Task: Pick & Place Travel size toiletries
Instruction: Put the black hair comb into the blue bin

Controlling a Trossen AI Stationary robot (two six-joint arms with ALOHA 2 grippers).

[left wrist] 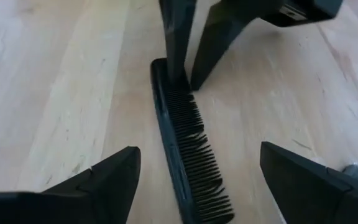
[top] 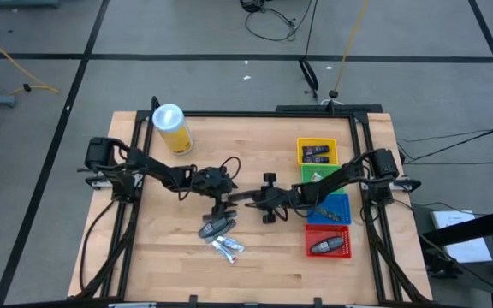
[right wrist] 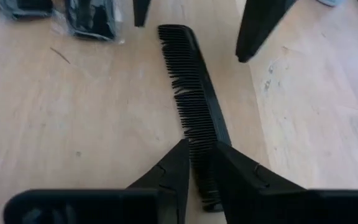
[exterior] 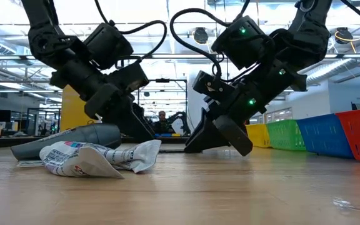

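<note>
A black comb (left wrist: 188, 155) is seen plainly only in the two wrist views, flat on the wooden table (top: 255, 145); in the high view it is reduced to a thin dark line between the two grippers, and in the low view it is hidden behind them. The low view shows a crumpled white sachet (exterior: 89, 159) lying on the table against a dark grey tube (exterior: 67, 139). In the high view these lie in a small heap (top: 219, 237) just in front of the left gripper.

Four trays are lined up along the right side of the table. Two dark flat packs are held in the yellow tray (top: 300, 145), and one dark tube in the red tray (top: 311, 250). The green tray (top: 306, 171) and blue tray (top: 342, 205) are partly covered by the right arm, but a small pale item shows in the green one and a dark item in the blue one. A yellow canister (top: 172, 128) with a white lid stands near the far left corner.

The right gripper (right wrist: 197, 163) is closing on one end of the comb, its fingers nearly together with the comb between them but not yet gripped. The left gripper (left wrist: 197, 165) is spread wide over the comb's other end, one finger on either side and neither touching it.
</note>
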